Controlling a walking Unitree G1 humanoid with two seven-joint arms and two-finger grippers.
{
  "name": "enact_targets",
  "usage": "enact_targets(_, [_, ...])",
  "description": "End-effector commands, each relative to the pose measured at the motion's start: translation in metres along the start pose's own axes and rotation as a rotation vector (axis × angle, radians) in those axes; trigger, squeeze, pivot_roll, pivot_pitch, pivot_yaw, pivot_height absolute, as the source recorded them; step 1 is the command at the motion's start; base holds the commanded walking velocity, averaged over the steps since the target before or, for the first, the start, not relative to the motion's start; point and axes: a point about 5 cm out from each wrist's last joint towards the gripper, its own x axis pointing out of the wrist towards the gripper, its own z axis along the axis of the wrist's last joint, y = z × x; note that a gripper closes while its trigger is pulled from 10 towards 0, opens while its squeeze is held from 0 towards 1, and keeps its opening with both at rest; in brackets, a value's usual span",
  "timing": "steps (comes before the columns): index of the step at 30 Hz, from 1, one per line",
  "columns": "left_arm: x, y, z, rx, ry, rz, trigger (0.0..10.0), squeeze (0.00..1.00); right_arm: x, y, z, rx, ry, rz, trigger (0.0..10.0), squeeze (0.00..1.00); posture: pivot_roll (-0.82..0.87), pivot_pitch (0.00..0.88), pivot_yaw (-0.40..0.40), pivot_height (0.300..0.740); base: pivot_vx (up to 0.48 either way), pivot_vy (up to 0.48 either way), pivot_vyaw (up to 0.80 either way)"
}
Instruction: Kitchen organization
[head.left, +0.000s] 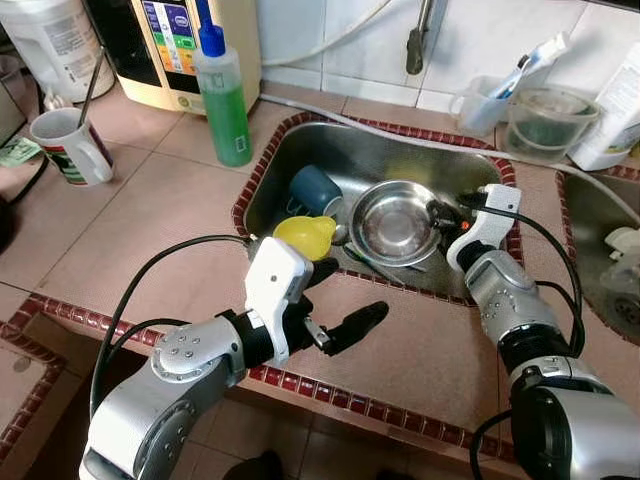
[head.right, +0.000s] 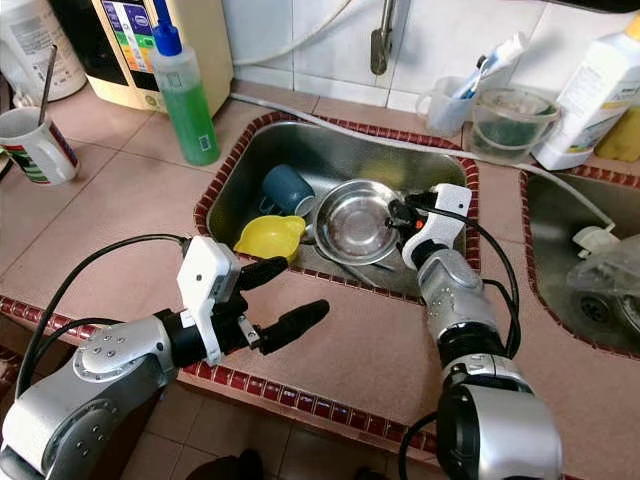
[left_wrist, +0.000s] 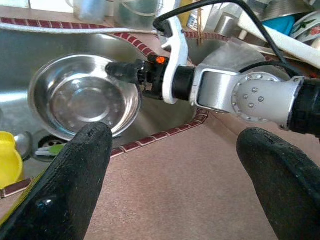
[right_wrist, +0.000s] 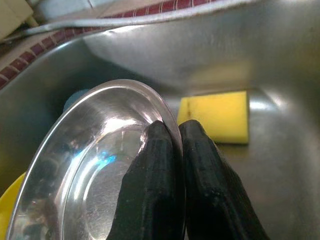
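Right claw (right_wrist: 172, 145) pinches bowl (head.left: 393, 222) — rim.

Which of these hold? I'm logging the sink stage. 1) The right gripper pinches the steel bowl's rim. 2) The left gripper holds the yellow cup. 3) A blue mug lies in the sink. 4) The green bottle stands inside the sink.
1) True: the right gripper is shut on the steel bowl at its rim.
2) False: the left gripper is open over the counter, and the yellow cup lies in the sink.
3) True: the blue mug lies there.
4) False: the green bottle stands on the counter.
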Motion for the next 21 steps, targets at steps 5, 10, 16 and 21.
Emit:
enact_targets(5, [0.0003, -0.0054, 0.0031, 0.002, -0.004, -0.022, 10.0, 0.0, -0.0005, -0.0059, 0.0014, 0.004, 0.023, -0.006, 10.0, 0.0, 0.06, 0.207, -0.004, 0.74, 0.0, 0.0, 0.0])
enact_targets(10, [0.0, -0.0053, 0.0046, -0.008, -0.012, -0.024, 10.0, 0.0, -0.0007, -0.0065, -0.0006, -0.002, 0.03, -0.006, 10.0, 0.0, 0.06, 0.206, -0.005, 0.74, 0.0, 0.0, 0.0])
enact_targets(16, [0.0004, -0.0049, 0.0054, -0.015, -0.014, -0.025, 10.0, 0.0, -0.0011, -0.0078, -0.0015, 0.005, 0.025, -0.016, 10.0, 1.0, 0.06, 0.204, -0.005, 0.74, 0.0, 0.0, 0.0])
enact_targets(21, [0.0005, -0.0017, 0.0076, -0.02, -0.028, -0.019, 10.0, 0.0, -0.0012, -0.0073, -0.0009, 0.022, 0.009, -0.006, 10.0, 1.0, 0.06, 0.194, -0.01, 0.74, 0.0, 0.0, 0.0])
